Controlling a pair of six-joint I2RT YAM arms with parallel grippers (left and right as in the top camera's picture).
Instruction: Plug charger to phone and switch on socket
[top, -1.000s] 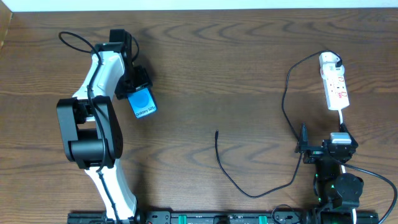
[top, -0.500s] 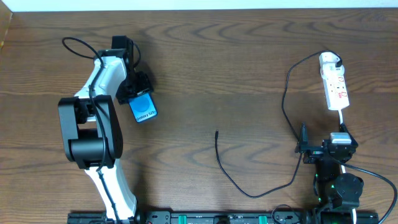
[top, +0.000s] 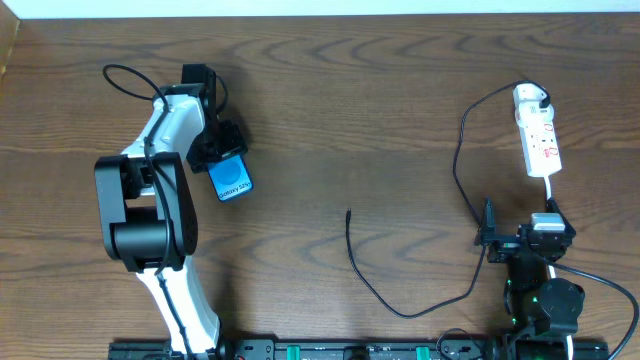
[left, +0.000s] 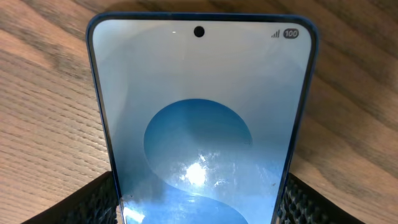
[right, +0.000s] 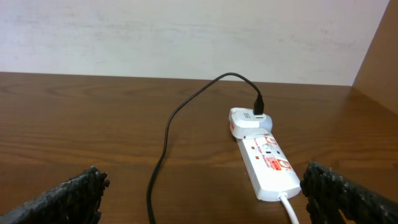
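moved: the left gripper (top: 222, 158) and the phone (top: 232, 178) it carries have slid a little toward the near edge of the table (top: 400, 100) over the last second. Everything on the right half sits where it was.
left gripper: pinching the phone across its long edges. The wrist view shows black textured fingers (left: 93, 199) against both sides.
phone: on the left half of the table, between the left edge and the centre. Screen is up and lit, pale with a blue circle, and the free end shows a punch-hole camera and a "100" badge. Cannot tell whether it rests on the wood or is lifted off it.
right gripper (right: 202, 186): spread wide with nothing between the fingers, close to the near right corner and facing the far edge.
power strip (top: 543, 145): white with red markings, lying flat near the far right corner, roughly along the right edge. A white cord (right: 289, 208) leaves its near end.
white adapter (right: 245, 121): seated in the far end of the power strip.
charger cable (top: 349, 245): black. It leaves the adapter, bows toward the centre, passes just beside the right gripper, curves along the near edge and runs back up.
plug tip (top: 348, 213): loose on the wood near the table's centre, well apart from the phone and not plugged in.
switch: position not readable.
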